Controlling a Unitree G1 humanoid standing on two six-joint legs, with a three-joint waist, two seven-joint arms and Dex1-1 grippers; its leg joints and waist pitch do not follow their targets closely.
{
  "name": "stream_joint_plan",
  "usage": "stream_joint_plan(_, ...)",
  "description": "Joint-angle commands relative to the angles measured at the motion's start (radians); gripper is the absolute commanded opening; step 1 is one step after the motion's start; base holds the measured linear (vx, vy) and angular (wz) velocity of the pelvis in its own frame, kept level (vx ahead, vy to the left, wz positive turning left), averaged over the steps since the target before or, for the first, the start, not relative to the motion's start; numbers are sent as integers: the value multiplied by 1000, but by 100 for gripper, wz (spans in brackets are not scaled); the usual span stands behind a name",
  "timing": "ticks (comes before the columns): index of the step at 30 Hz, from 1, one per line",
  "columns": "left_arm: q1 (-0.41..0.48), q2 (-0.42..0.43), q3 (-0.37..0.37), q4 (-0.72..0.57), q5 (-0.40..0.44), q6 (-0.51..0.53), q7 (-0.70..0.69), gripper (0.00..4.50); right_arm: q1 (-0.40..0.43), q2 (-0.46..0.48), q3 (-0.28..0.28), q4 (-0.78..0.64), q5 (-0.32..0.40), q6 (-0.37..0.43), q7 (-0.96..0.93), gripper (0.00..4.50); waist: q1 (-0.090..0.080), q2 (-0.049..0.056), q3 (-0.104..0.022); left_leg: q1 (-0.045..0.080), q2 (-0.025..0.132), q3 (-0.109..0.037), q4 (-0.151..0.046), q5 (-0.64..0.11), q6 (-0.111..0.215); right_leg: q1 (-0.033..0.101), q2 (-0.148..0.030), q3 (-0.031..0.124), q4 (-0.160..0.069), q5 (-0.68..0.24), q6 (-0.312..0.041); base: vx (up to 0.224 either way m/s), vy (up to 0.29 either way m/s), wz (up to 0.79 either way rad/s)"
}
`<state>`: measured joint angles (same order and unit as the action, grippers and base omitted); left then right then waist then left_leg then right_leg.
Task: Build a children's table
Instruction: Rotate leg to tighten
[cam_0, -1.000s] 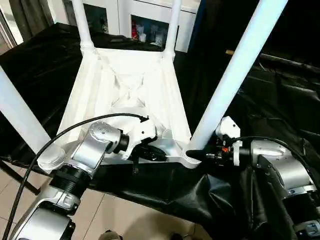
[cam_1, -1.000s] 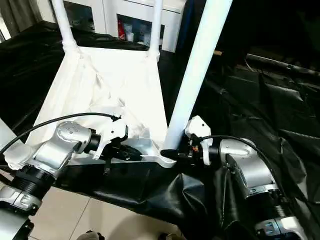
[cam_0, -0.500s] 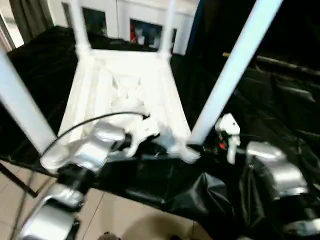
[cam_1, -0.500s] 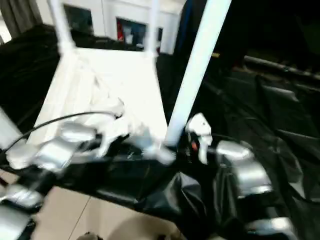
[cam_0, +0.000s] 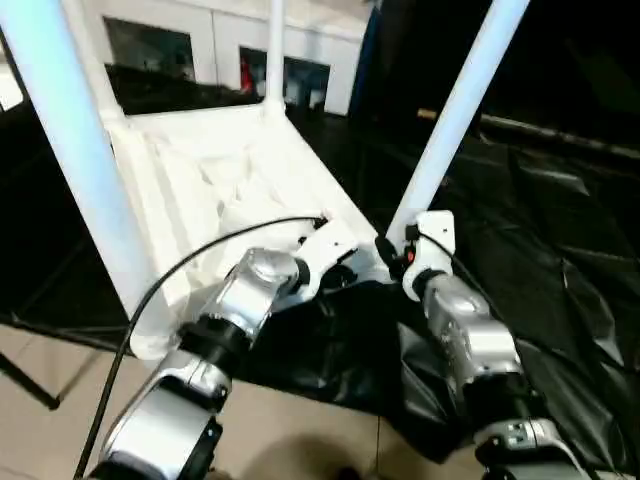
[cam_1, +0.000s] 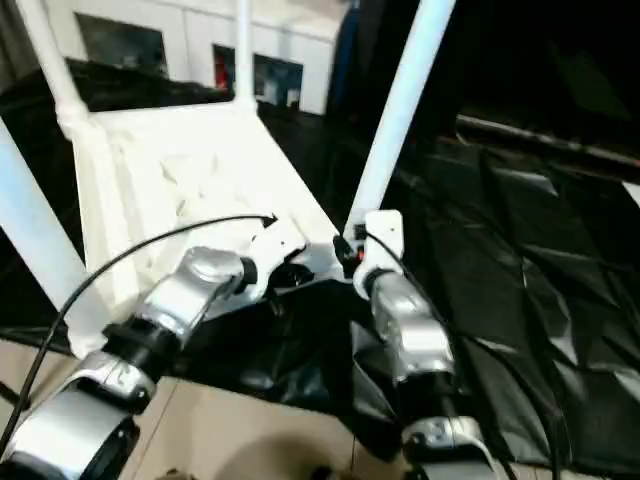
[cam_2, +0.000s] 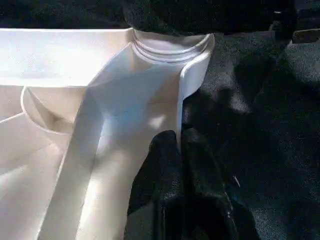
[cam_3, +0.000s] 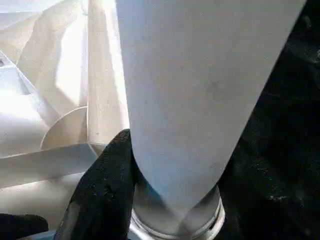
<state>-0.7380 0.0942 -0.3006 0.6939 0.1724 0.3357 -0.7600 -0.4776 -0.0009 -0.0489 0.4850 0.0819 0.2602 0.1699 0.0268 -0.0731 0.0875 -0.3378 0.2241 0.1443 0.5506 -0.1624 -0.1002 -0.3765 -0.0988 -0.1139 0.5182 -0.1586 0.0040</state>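
Upside down on the black-covered bench (cam_0: 560, 300): children's table (cam_0: 215, 185), legs in the air, white cabinet (cam_0: 190, 45) beyond it. At the near edge of the tabletop, left gripper (cam_2: 180, 145), fingers (cam_2: 162, 165) pinched shut on the thin rim wall just beside the corner socket. At that same corner, right gripper (cam_3: 165, 200), fingers (cam_3: 107, 185) clasped around the base of the near right leg (cam_0: 455, 115).

Gripper (cam_2: 179, 150) pinching tabletop (cam_2: 100, 125) rim
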Motion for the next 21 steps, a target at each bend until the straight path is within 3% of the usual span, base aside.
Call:
stream_joint_plan(1, -11, -31, -54, 23, 4, -5, -18, 0, -13, 43, 82, 14, 35, 26, 108, 263, -14, 1, -31, 59, -23, 1, -36, -635, -9, -15, -54, -46, -155, -853, 28, 0, 0, 0)
stream_joint_plan(2, -12, -20, -53, 25, 4, -9, -32, 0, -16, 30, 81, 12, 34, 21, 124, 265, -18, 7, -32, 55, -21, -1, -32, -613, -4, -2, -53, -70, -166, -866, 50, 0, 0, 0)
stream_joint_plan(3, -14, -5, -51, 28, 5, -24, -53, 0, -22, 10, 83, 9, 36, 17, 157, 265, -11, 31, -38, -17, 22, -20, -84, -646, 4, 86, -51, -66, -78, -720, 65, 45, 26, -21)
stream_joint_plan(4, -14, -3, -51, 28, 5, -27, -58, 0, -22, 6, 83, 8, 37, 17, 165, 284, 56, 48, -29, -104, 53, -5, -169, -836, -17, 128, -14, -4, 147, -289, -28, 88, -17, 4)
stream_joint_plan(5, -14, 5, -48, 27, 2, -31, -72, 0, -23, -7, 84, 3, 43, 23, 192, 284, 76, 50, -28, -56, 49, 29, -184, -847, 3, 69, 5, 17, 148, -216, -45, 88, -17, 4)
stream_joint_plan(6, -13, 16, -48, 23, -1, -35, -93, 0, -24, -27, 88, -7, 50, 29, 230, 284, 45, -46, -51, 34, -11, 6, -61, -577, 10, -5, -68, 73, -3, -617, -11, 103, -124, 14)
stream_joint_plan(7, -11, 38, -48, 15, -8, -45, -133, 0, -23, -71, 98, -28, 61, 39, 306, 284, 67, -40, -49, 24, -25, 26, 8, -324, 21, -26, -117, 99, -70, -943, 23, 117, -116, -12)
stream_joint_plan(8, -9, 53, -48, 10, -12, -50, -159, 0, -22, -104, 107, -43, 66, 43, 364, 284, 70, -41, -56, -18, -15, 13, -11, -231, 31, 16, -120, 105, -48, -909, 19, 117, -116, -12)
stream_joint_plan(9, -6, 68, -50, 2, -18, -62, -190, 0, -18, -137, 116, -59, 70, 44, 418, 284, 84, -25, -78, -58, -3, 12, -48, -52, 13, 53, -72, 77, 1, -561, -16, 87, -33, -21)
stream_joint_plan(10, -4, 83, -49, -6, -24, -54, -216, 0, -14, -174, 127, -76, 75, 44, 478, 284, 79, -17, -82, -52, -2, 13, -47, -3, 7, 43, -55, 71, 19, -374, -44, 69, -16, -15)
stream_joint_plan(11, -3, 93, -49, -10, -28, -49, -232, 0, -11, -197, 134, -85, 78, 44, 515, 284, 73, -8, -76, -45, -4, 16, -49, -26, 3, 32, -35, 67, 33, -167, -108, 69, -16, -15)
stream_joint_plan(12, 1, 118, -55, -23, -36, -65, -279, 0, -4, -241, 144, -108, 84, 44, 595, 284, 69, -1, -80, -49, -5, 18, -49, -68, -7, 39, -29, 65, 45, -88, -155, 53, 3, -10)
stream_joint_plan(13, 2, 121, -56, -24, -36, -67, -284, 0, -3, -246, 145, -111, 85, 44, 604, 284, 70, 0, -87, -39, -3, 22, -42, -67, 1, 38, -24, 67, 50, 1, -197, 53, 17, -5)
stream_joint_plan(15, 9, 147, -64, -42, -44, -71, -334, 0, 7, -293, 155, -138, 96, 54, 682, 284, 68, -2, -86, -37, -4, 26, -37, -44, 30, 40, -20, 68, 57, 112, -244, 26, 8, -3)
stream_joint_plan(18, 38, 203, -91, -105, -65, -65, -461, 0, 22, -379, 180, -183, 124, 71, 814, 284, 70, -1, -82, -34, 1, 28, -40, -85, 54, 45, -25, 67, 52, 79, -264, 0, 0, 0)
stream_joint_plan(19, 45, 215, -97, -118, -68, -63, -480, 0, 27, -394, 187, -193, 127, 73, 840, 284, 70, 3, -78, -31, 4, 29, -42, -118, 52, 40, -27, 68, 48, 34, -265, 0, 0, 0)
stream_joint_plan(21, 64, 238, -107, -152, -82, -58, -528, 0, 39, -425, 201, -213, 128, 76, 893, 284, 71, 2, -76, -27, 7, 31, -45, -156, 41, 36, -29, 69, 43, -24, -261, 0, 0, 0)
